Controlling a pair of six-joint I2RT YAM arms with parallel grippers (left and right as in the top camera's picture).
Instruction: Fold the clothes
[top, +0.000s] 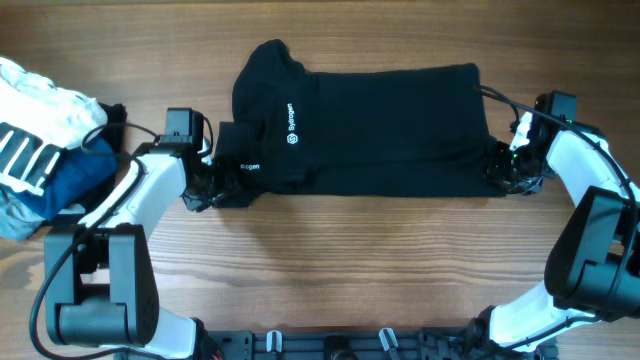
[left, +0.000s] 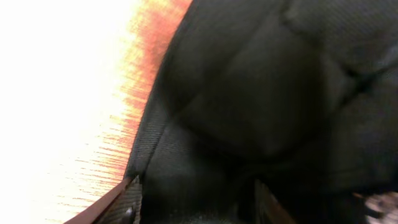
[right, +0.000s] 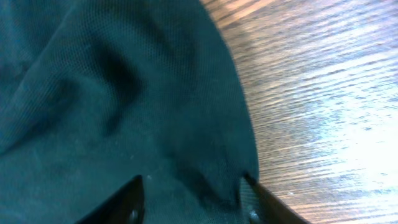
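Note:
The black T-shirt (top: 380, 125) lies spread across the table, with white logo lettering near its left side. My left gripper (top: 213, 187) is at the shirt's lower left corner by the sleeve. In the left wrist view its fingers (left: 199, 208) stand apart with black fabric (left: 261, 93) between them. My right gripper (top: 503, 176) is at the shirt's lower right corner. In the right wrist view its fingers (right: 191, 202) stand apart around the fabric edge (right: 124, 106), low on the table. Neither gripper is clamped on the cloth.
A white garment with black stripes (top: 35, 125) lies on a blue folded garment (top: 70, 180) at the table's left edge, just left of my left arm. Bare wooden table (top: 360, 260) lies in front of the shirt.

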